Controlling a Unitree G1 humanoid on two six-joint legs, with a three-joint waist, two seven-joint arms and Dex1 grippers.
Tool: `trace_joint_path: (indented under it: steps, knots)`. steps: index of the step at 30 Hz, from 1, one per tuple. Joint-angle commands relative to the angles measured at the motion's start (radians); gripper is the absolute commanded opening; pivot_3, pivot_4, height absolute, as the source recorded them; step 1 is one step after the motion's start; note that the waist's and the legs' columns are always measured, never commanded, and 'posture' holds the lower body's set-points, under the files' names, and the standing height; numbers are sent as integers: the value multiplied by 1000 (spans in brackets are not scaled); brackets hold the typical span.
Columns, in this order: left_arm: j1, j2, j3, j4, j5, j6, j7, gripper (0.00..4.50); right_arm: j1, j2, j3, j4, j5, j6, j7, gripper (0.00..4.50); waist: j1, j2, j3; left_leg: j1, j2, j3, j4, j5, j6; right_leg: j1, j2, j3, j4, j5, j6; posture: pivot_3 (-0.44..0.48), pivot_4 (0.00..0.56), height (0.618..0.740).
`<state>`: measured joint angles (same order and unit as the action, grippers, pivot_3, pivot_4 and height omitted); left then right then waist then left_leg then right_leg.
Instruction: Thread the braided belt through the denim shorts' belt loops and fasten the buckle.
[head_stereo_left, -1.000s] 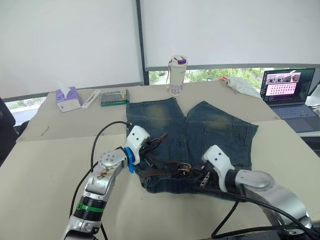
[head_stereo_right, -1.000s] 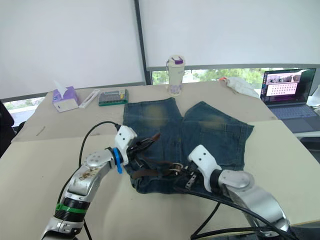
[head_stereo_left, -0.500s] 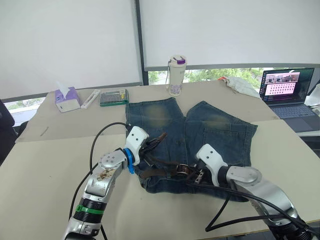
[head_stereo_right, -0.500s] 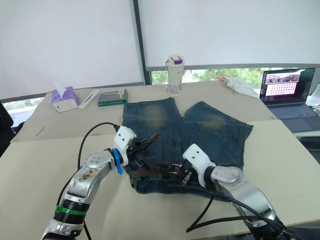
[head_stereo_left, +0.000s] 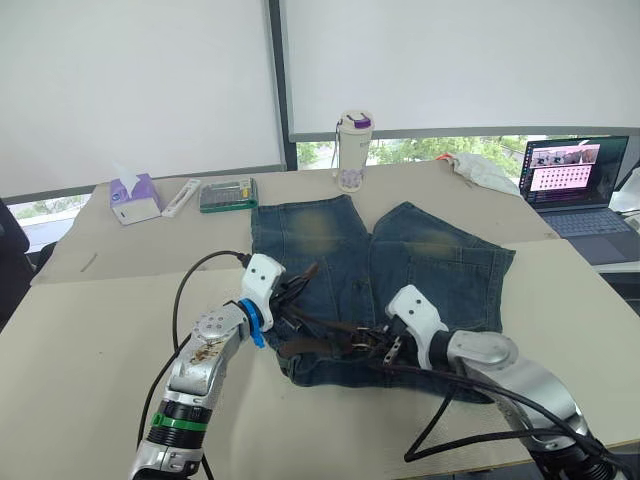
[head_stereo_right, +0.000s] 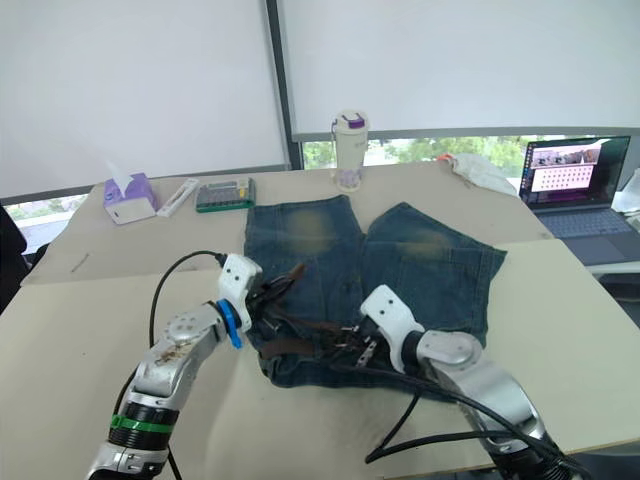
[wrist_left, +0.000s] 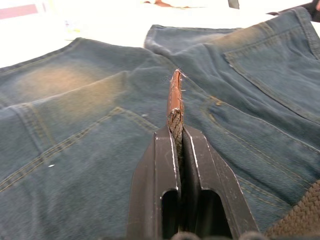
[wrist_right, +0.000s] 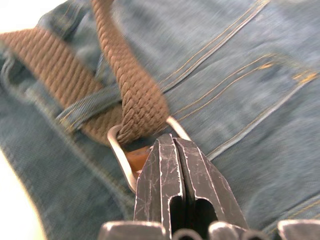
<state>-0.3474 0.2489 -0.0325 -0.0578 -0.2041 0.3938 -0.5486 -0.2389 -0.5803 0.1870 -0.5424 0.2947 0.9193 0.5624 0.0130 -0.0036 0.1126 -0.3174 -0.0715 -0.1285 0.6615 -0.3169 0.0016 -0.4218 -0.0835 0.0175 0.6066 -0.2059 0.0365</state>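
The denim shorts (head_stereo_left: 385, 270) were spread flat on the table (head_stereo_left: 90, 330), waistband toward the robot and legs pointing away. The braided belt (head_stereo_left: 320, 345) was laid along the waistband, and in the right wrist view it was seen passing under one of the belt loops (wrist_right: 87, 107) before looping through the buckle (wrist_right: 120, 155).

The left gripper (wrist_left: 176, 145) was held at the waistband's left end, its fingers pressed together on the belt's brown tip, which stood up between them in the left wrist view. Compared with a second earlier, this gripper was found slightly further to the left, with the free belt end (head_stereo_left: 310, 272) drawn along with it.

The right gripper (wrist_right: 172, 145) was placed at the buckle near the middle of the waistband. Its fingers were seen closed together with their tips against the buckle's frame; whether the metal was actually pinched between them could not be told. A second earlier this gripper had been further to the right and nearer the robot; it had been brought inward along the waistband to the buckle, most of that travel falling in the first half second.

The shorts themselves were left where they had been.
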Motion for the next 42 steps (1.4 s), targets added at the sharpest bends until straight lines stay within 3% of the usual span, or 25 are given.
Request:
trace_joint_path:
  steps: [1, 6, 12, 21, 26, 29, 33, 42]
  knots:
    - [-42, -30, 104, 1, -54, 63, 106, 0, 40, -54, -1, -95, 60, 11, 78, 37, -1, 0, 0, 0, 0, 0, 0, 0, 0, 0, 0, 0, 0, 0, 0, 0, 150, 740]
    - [-45, -41, 122, -8, -66, 106, 150, 0, 62, -104, 64, -86, 13, -4, 70, 37, -5, -2, 0, 0, 0, 0, 0, 0, 0, 0, 1, -1, 0, 0, 0, 0, 150, 740]
    - [-31, -35, 99, -37, -74, 121, 155, 0, 43, -86, 41, -29, -26, -5, 12, 37, 0, -2, 0, 0, 0, 0, 0, 0, -1, 0, 0, 0, 0, 0, 0, 0, 150, 740]
    - [-12, -15, 50, -63, -70, 111, 134, 0, 74, -44, -130, -174, 296, 61, 161, 37, 0, -2, 0, 0, 0, -1, -1, 0, -1, 0, 0, 0, -1, 0, 0, 0, 150, 740]
    - [-5, -11, 35, -73, -73, 112, 132, 0, 27, 12, -158, -141, 305, 41, 74, 37, -1, -2, 0, 0, 0, -1, -1, 0, 0, 1, 0, -1, -1, 0, 0, 0, 150, 740]
    - [-4, -9, 39, -74, -76, 115, 137, 0, -2, 25, -104, -76, 208, 5, 2, 37, 0, -2, 0, 0, 0, 0, -1, 0, 0, 0, 0, 0, 0, 0, 0, 0, 150, 740]
    - [-5, -9, 49, -71, -80, 120, 145, 0, 15, 12, 16, -28, 127, -50, 7, 37, 2, -2, 0, 0, 0, 0, -1, 0, -1, 0, 0, -1, -1, 0, 0, 0, 150, 740]
    - [-5, -9, 63, -69, -82, 129, 155, 0, 15, 10, 106, 107, 27, -132, 34, 37, -1, -2, 0, 0, 0, -1, -1, 0, -1, 0, 0, 0, -1, 0, 0, 0, 150, 740]
